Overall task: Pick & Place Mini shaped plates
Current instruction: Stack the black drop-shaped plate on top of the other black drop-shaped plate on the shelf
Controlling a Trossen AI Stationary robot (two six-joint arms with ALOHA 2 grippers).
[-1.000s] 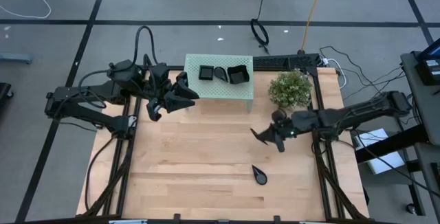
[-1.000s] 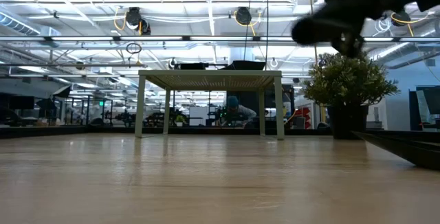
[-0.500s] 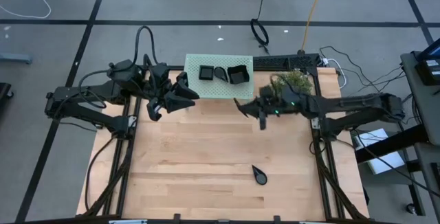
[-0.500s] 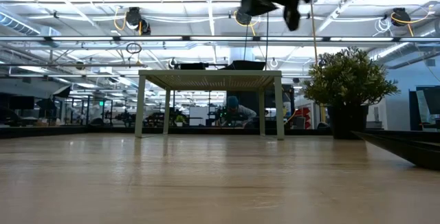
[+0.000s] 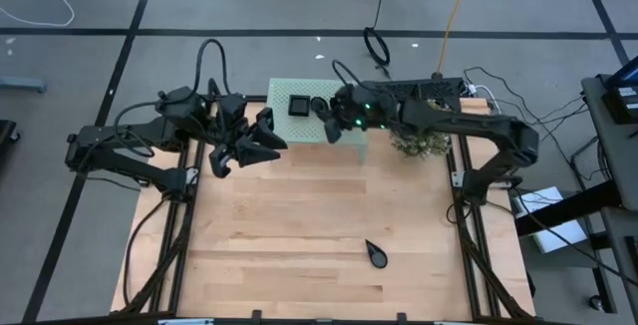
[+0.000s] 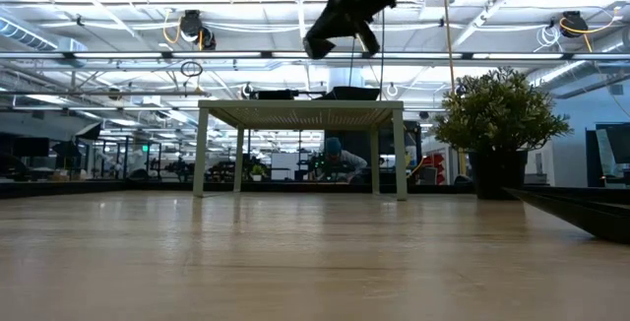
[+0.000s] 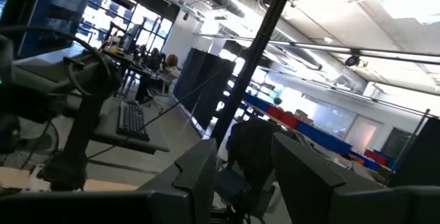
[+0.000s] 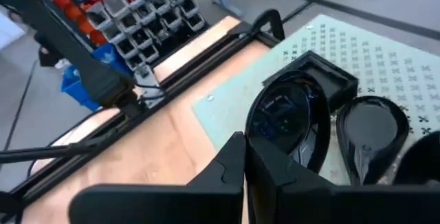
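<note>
Plates [image 5: 317,106] sit in a black cluster on the mint stand [image 5: 289,129] at the table's [image 5: 299,225] far edge; one teardrop plate [image 5: 377,255] lies alone on the wood near the front edge. My right claw [image 5: 327,116], fingers closed on a black teardrop plate, now hangs over the stand above the cluster. One second ago it was out over the open table in front of the plant [image 5: 424,144]; half a second ago it was just in front of the stand. My left claw [image 5: 269,138] waits unmoved left of the stand, fingers spread and holding nothing.
</note>
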